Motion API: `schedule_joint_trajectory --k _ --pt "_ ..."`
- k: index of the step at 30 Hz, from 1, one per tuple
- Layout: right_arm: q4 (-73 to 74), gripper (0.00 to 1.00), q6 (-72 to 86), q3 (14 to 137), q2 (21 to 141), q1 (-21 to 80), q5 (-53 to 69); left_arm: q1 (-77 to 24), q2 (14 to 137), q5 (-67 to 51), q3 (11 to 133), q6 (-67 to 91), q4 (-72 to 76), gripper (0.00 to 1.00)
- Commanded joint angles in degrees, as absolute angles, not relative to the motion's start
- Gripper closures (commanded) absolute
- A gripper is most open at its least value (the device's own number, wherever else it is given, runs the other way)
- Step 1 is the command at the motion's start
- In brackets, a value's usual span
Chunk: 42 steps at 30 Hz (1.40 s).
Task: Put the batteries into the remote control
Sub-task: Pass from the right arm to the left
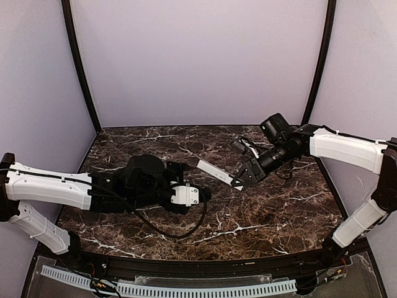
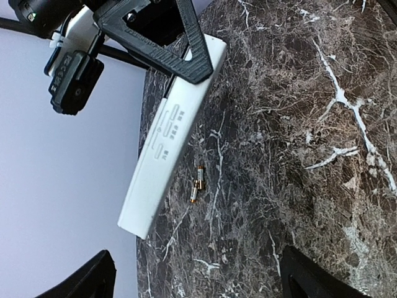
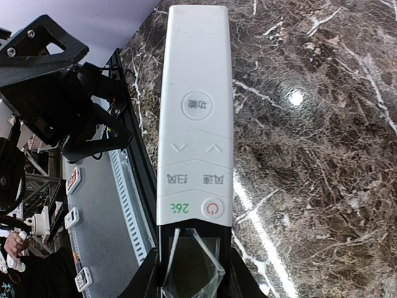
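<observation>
While my right gripper (image 1: 239, 180) is clamped on the dark end of the remote control (image 1: 217, 172), the white bar juts out tilted, held off the worktop (image 1: 279, 211), its button face toward my right wrist camera. My left gripper (image 2: 197, 273) stands wide, with nothing between its fingers, and faces the free end of the remote control from near by.

The worktop is dark brown marble run through with white veins, and one bright spot of glare (image 3: 296, 98) sits on it to the side of the remote control. Two small batteries (image 2: 197, 184) lie touching each other on the stone, just beside the remote control as my left wrist camera sees it. A black cable (image 1: 177, 231) loops over the stone below my left arm.

Pale lilac walls (image 1: 198, 56) close the space on three sides, and a black curved pole (image 1: 79, 68) rises at each back corner. A white slotted strip (image 1: 186, 289) runs along the near edge, below the black rim.
</observation>
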State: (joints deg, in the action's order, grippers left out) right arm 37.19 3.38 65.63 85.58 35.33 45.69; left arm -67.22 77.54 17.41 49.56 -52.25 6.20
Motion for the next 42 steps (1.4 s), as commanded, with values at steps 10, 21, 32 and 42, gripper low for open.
schedule_joint_trajectory --k 10,21,32,42 --pt "40.94 1.00 1.31 65.99 87.06 40.36 53.16 -68.47 82.32 16.37 55.63 -60.23 3.73 0.16" --pt "46.45 1.00 -2.50 69.05 88.94 43.81 49.94 -68.63 84.66 14.03 58.55 -58.97 -0.37 0.36" --pt "47.62 0.99 -4.24 71.02 88.60 43.86 51.48 -69.18 84.19 8.44 61.68 -53.53 -6.77 0.74" --pt "43.40 0.18 -3.93 72.49 79.45 43.61 45.90 -68.93 80.45 -0.31 63.66 -46.35 -10.96 1.00"
